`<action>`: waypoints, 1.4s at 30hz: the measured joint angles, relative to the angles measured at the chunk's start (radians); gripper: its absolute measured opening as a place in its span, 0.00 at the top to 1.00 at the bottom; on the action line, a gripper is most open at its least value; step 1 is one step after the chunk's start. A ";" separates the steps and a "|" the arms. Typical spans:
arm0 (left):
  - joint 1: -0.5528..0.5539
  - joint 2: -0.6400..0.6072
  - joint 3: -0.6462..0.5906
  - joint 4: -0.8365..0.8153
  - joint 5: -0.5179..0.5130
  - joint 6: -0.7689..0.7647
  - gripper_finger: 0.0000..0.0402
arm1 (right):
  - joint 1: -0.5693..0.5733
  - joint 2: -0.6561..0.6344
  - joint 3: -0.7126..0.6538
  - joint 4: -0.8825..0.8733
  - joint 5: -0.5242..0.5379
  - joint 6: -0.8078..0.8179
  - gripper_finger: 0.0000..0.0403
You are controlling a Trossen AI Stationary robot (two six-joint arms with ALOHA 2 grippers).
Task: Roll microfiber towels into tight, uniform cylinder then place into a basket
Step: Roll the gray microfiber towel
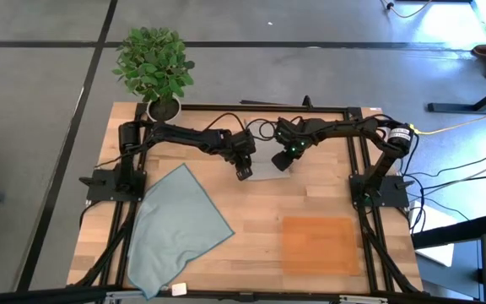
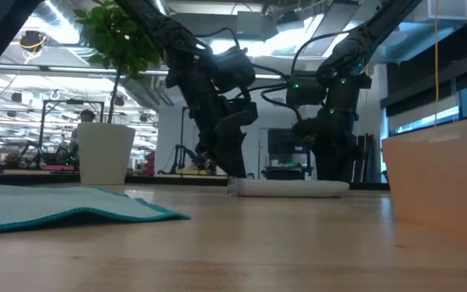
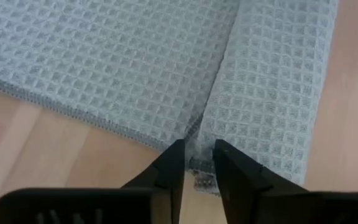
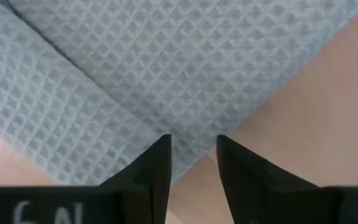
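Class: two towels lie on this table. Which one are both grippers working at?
The small folded grey towel at the table's far edge, between the left gripper and right gripper. The blue-grey towel lies spread out, untouched.

One camera looks straight down on the whole desk (image 1: 251, 211); another sits level at desk height; both wrist cameras look closely down at the same folded towel (image 3: 166, 62).
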 joint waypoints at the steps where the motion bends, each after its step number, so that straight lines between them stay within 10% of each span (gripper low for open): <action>1: 0.001 0.000 0.000 0.001 0.000 -0.002 0.80 | 0.000 0.000 0.000 0.001 0.002 -0.001 0.68; 19: 0.019 -0.083 0.002 -0.057 0.002 -0.036 0.80 | 0.000 -0.093 0.002 -0.004 -0.001 -0.034 0.68; 30: -0.057 -0.114 0.003 -0.098 0.031 0.028 0.80 | 0.212 -0.231 -0.006 -0.084 -0.003 -0.605 0.68; 42: -0.146 -0.114 0.003 -0.102 0.009 0.111 0.80 | 0.316 -0.224 -0.163 0.119 0.128 -0.680 0.68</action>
